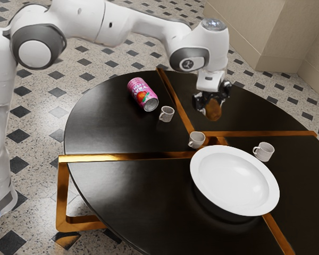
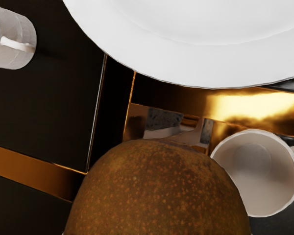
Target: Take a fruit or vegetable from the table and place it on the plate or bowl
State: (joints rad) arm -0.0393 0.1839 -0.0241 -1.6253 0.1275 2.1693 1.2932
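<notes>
Brown speckled fruit [image 2: 157, 191] sits directly under the hand in the wrist view, with one white cup [image 2: 257, 171] just beside it, mouth up. A second cup [image 2: 10, 36] stands well apart, across a dark table panel. The white plate [image 2: 196, 44] curves beyond a gold strip [image 2: 245, 105], its rim close to that strip. In the exterior view the gripper [image 1: 211, 106] is closed on the fruit [image 1: 215, 111], one finger on either side, and holds it clear of the table [image 1: 122, 186]. The plate [image 1: 198, 178] lies nearer the camera than the gripper, toward the exterior view's right. The middle cup [image 1: 196, 139] stands between the gripper and the plate, just beside the plate's far rim. Another cup [image 1: 263, 151] stands near the rim on the exterior view's right. A third cup [image 1: 166, 113] stands at the exterior view's left of the gripper, next to a pink can [image 1: 142, 94] lying on its side. Bare dark surface extends from the plate to the table's rounded edge at the exterior view's left.
</notes>
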